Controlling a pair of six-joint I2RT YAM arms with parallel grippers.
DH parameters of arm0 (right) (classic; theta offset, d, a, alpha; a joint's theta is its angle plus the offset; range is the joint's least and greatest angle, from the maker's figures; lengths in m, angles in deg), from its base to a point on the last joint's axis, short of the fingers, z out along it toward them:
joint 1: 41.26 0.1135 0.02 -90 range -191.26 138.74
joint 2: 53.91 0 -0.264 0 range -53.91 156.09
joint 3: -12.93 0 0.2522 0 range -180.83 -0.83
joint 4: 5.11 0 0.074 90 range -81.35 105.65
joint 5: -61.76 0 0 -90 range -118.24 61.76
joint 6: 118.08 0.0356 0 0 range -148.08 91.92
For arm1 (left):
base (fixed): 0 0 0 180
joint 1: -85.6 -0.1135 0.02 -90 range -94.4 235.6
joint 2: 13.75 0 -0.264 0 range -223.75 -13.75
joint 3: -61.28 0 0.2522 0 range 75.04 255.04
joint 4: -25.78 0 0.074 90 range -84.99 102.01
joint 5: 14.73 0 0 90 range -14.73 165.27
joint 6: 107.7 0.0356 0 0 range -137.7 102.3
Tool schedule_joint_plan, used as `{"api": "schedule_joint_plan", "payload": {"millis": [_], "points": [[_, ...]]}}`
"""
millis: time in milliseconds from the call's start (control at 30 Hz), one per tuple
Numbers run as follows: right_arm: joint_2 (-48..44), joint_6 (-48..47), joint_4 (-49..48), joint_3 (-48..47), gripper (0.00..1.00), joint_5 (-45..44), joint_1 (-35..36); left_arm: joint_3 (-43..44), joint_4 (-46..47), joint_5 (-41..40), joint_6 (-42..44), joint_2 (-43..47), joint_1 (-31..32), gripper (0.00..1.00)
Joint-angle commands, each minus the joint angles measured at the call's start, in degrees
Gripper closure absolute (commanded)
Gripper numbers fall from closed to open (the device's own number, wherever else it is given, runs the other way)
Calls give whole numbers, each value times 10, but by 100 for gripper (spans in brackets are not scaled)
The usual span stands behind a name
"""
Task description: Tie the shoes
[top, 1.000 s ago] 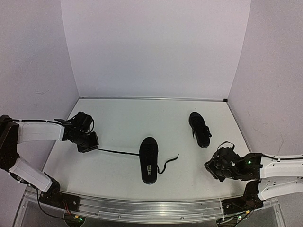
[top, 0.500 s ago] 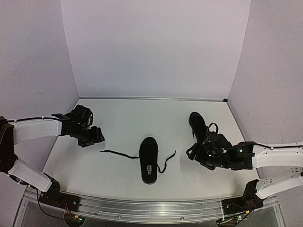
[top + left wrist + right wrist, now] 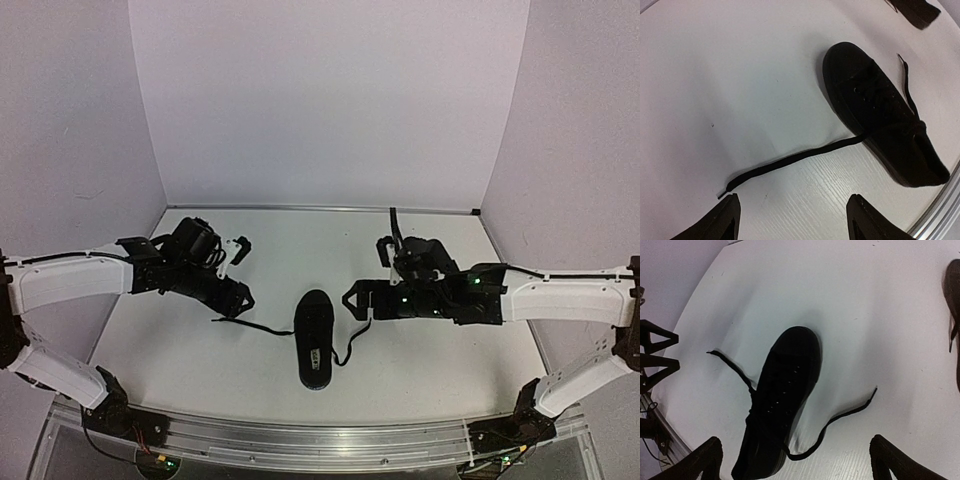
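Left hand [image 3: 792,215] released, fingers spread, nothing between them. A second ago it was clenched on the left lace [image 3: 790,160], stretched out toward the worktop's left edge. Now it has let go and swung in toward the middle. The lace lies slack on the worktop [image 3: 300,235], its free end just beside one left finger in the left wrist view.

Middle shoe [image 3: 314,340] sits near the centre of the front edge, sole down, with no bow on it. Can't tell whether a first cross is in.

Right lace [image 3: 840,417] curls loose off the shoe's right side.

Right hand [image 3: 795,452] also released and wide, empty. It has come in from the front right corner and now hangs over the shoe and that lace.

Second shoe [image 3: 954,300] lies toward the back right, mostly hidden by the right arm from above, untouched.

Judgement: both lace ends dropped, so this is a regrasp. Tying is early, and the next pick needs each hand down on its own lace.
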Motion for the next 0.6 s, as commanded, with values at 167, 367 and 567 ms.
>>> {"api": "schedule_joint_plan", "payload": {"millis": [167, 367, 567], "points": [[-1, -73, -10, -44, 2, 122, -4, -6, 61, 87, 303, -60, 17, 33], [-47, -56, -30, -10, 2, 124, -9, 15, 93, 125, 395, -112, 25, 43], [-85, -38, -32, 16, 2, 125, -31, 61, 82, 144, 446, -190, 35, 47]]}}
